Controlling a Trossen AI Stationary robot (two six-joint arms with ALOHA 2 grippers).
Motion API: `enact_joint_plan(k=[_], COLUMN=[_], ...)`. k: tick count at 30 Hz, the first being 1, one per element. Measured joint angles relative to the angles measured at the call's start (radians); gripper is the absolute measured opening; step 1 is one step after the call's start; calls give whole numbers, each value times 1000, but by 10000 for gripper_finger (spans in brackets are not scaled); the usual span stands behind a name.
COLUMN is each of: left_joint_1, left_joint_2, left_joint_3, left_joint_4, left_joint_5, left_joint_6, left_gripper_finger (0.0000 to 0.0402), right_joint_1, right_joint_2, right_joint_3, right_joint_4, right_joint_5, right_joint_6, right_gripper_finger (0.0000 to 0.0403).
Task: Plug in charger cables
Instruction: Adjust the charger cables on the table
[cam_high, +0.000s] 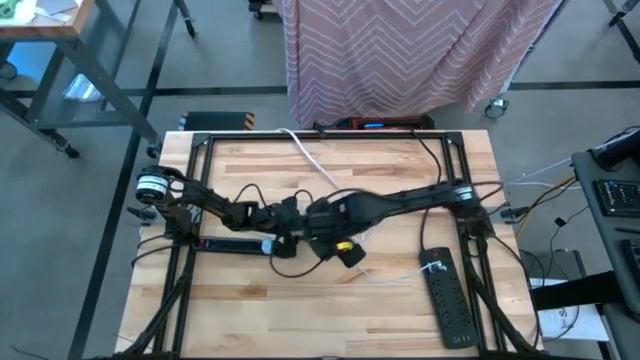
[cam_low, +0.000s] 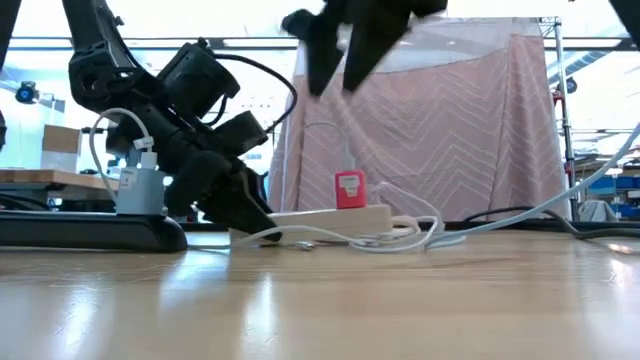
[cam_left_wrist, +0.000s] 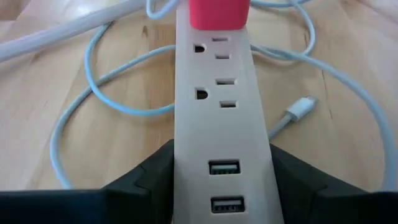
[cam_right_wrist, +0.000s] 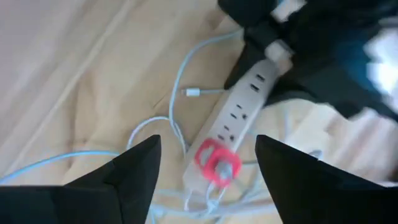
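Red-pink plug block (cam_left_wrist: 218, 14) sits pushed into the white power strip (cam_left_wrist: 221, 124) lying on the wooden counter (cam_high: 340, 310), near the counter's middle. In the low view the block (cam_low: 349, 189) stands upright on top of the strip (cam_low: 330, 220). Two outlets and two USB ports between the block and the strip's near end are free. Thin white charger cables (cam_left_wrist: 99, 99) loop on the wood around the strip, on both sides of it; one of them ends in a small loose connector (cam_left_wrist: 303, 107) resting on the counter just beside the strip, not plugged in.

At the strip's end with the USB ports, the left claw (cam_left_wrist: 221, 186) straddles the strip, its two dark fingers (cam_left_wrist: 146, 180) pressed to either side, pinching it. From the low view this claw (cam_low: 245, 215) slants down to the counter at the strip's end.

Above the block the right claw (cam_right_wrist: 208, 177) hangs with its fingers (cam_right_wrist: 134, 171) spread wide, nothing between them, clear of the strip; the block (cam_right_wrist: 214, 160) shows below in the gap.

Off to the left of the counter, a light blue plug block (cam_low: 140, 188) with a white cord stands in a black power strip (cam_low: 90, 230). Another black power strip (cam_high: 447, 297) lies near the counter's right edge, well apart.
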Motion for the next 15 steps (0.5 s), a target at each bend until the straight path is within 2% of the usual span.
enact_joint_plan(k=[3,7,15], left_joint_1=[-1,18,107], left_joint_2=[-50,-136,-329], left_joint_3=[30,82,203], left_joint_4=[-48,-157,-416], left_joint_5=[-27,-113,-112], left_joint_6=[1,33,46], left_gripper_finger=[177,177,177], right_joint_1=[0,-4,-16], right_joint_2=[-93,-218,-413], right_joint_3=[-2,-2,-20], right_joint_4=[28,64,82], right_joint_5=[-3,-3,-3], right_joint_6=[22,52,160], right_gripper_finger=[235,204,155])
